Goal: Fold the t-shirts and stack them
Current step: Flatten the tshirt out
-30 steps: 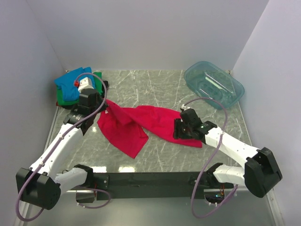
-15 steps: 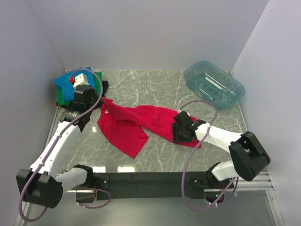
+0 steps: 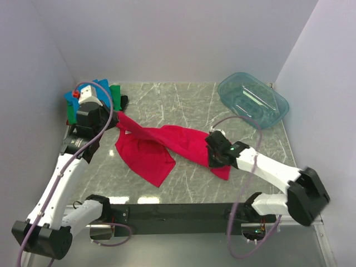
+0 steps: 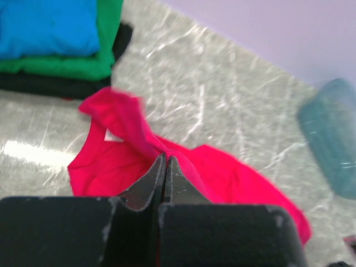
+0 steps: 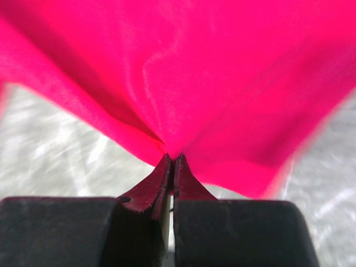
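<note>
Since a moment ago the left tool (image 4: 166, 159) has pulled back toward the far corner, and the right tool (image 5: 171, 159) has snapped closed. On the counter (image 3: 183, 100), the red-pink t-shirt (image 3: 150, 153) lies stretched between them, likely to flatten it for folding. The folded stack (image 4: 67, 61) waits in that corner. Both tools pinch one shirt end each.

Red-pink t-shirt (image 3: 147, 156), blue t-shirt (image 4: 50, 25), green t-shirt (image 4: 83, 67), black t-shirt (image 4: 33, 86); teal tub (image 3: 253, 101); grey-veined marble table (image 3: 183, 105).
</note>
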Robot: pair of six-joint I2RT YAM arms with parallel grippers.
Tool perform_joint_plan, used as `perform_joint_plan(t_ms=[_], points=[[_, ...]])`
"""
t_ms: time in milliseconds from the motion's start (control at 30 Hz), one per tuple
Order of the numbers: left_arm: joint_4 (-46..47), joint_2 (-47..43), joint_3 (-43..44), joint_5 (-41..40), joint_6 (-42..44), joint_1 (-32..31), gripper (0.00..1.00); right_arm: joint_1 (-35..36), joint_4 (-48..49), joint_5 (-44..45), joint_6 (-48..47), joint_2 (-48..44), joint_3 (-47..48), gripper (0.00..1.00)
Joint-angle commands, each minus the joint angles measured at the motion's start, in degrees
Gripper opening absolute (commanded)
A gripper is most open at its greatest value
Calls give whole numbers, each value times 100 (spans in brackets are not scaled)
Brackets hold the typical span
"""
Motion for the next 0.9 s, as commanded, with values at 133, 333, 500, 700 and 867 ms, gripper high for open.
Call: perform_joint_plan(t_ms=[133,333,500,700,867], points=[[-139,-789,717,193,240,43,1,243,-1479,-85,-382,-1189,1696,0],[-52,-228,727,-52,319,69,1,-1070,-998,-515,-1226,-224,2417,0],[230,509,699,-465,249,201,1,-1998,-889,1270,-1016,1621,3592,30],[335,626,665,-360,275,210,0,-1436,-496,708,-989,1080,2835,42],[282,617,665,-185,292,210,1,-1189,14,20,-858,771,1936,46]])
